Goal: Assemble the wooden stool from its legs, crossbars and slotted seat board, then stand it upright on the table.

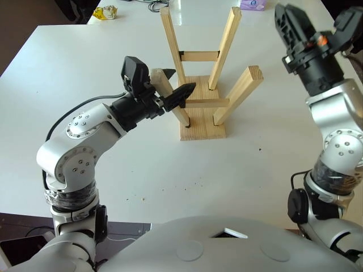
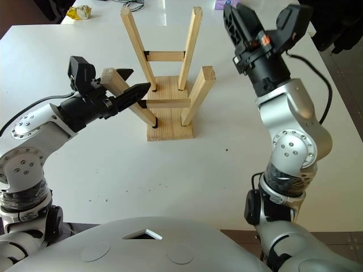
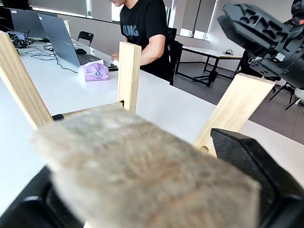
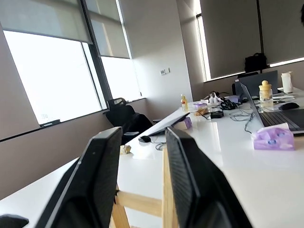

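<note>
Pale wooden stool [image 1: 227, 42] upside down on the white table [image 1: 85, 68], one leg in the left gripper [image 1: 176, 84].
Its oblong slotted seat board [image 1: 204, 132] lies flat on the table, four legs up, joined by crossbars [image 1: 199, 55]. The left gripper is clenched on the leaning near-left leg [image 2: 113, 79] by its free end. The right gripper [image 2: 266, 25] hangs raised right of the stool, jaws released. The left wrist view adds that leg's blurred end between black fingers [image 3: 256, 166]; the right wrist view, a purple tissue pack [image 4: 270, 137].
</note>
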